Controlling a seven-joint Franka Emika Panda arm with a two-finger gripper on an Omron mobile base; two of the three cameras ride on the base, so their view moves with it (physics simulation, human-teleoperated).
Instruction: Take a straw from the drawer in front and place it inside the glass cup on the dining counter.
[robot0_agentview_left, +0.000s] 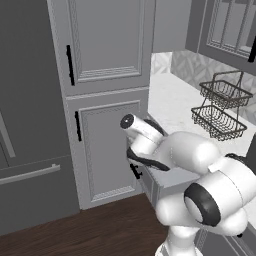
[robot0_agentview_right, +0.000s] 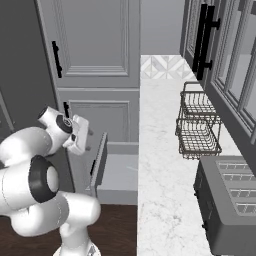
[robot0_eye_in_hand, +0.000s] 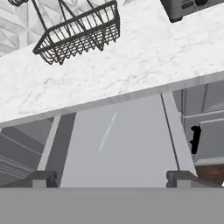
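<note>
The drawer (robot0_eye_in_hand: 122, 144) stands pulled open below the marble top, its pale grey inside bare but for the straw (robot0_eye_in_hand: 107, 132), a thin pale stick lying slantwise near the middle. My gripper (robot0_eye_in_hand: 111, 179) hovers open at the drawer's outer side, one fingertip (robot0_eye_in_hand: 43, 177) to the left and one to the right, holding nothing. In the right base view the hand (robot0_agentview_right: 84, 136) hangs just left of the drawer front (robot0_agentview_right: 100, 160) with its black bar handle. The glass cup and the dining counter are out of view.
A two-tier wire basket (robot0_agentview_right: 197, 125) and a dark toaster (robot0_agentview_right: 230, 200) stand on the marble top (robot0_agentview_right: 160, 165) above the drawer. Tall grey cabinet doors (robot0_agentview_left: 107, 145) rise behind the drawer, with a dark fridge (robot0_agentview_left: 25, 125) to their left.
</note>
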